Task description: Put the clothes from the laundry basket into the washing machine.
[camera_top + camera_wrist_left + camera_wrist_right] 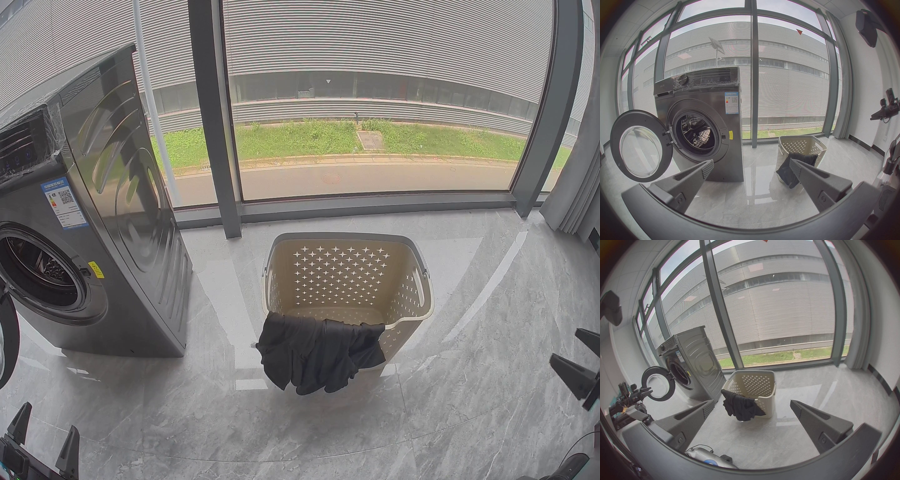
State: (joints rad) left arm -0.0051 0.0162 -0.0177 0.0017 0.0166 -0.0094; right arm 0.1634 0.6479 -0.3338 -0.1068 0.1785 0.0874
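1. Head view: my left hand [45,434] at 7 o'clock and my right hand [581,357] at 4 o'clock are both spread wide, hold nothing, and are well apart from the laundry basket [347,237] at centre. A dark garment [319,356] hangs over the basket's 6 o'clock rim, mostly outside it. A careless pull could drag or tip the basket, which looks light. A shallow pinch could drop the cloth on the floor [487,406]. The washing machine [125,219] stands at 9 o'clock, its door [7,337] cut off at the edge.

2. Left wrist view: my left hand [750,165] gapes empty. The door [640,150] stands swung fully open beside the drum [695,134]. My arm could knock the door on the way in, or trailing cloth could snag on the drum's lip. The drum's inside is dim, so I cannot tell what it holds.

3. Right wrist view: my right hand [751,402] is wide open and empty, with the garment [740,407] seen between its fingers but far off. The basket's near wall and the draped cloth hide part of its bottom, so I cannot tell whether more clothes lie there.
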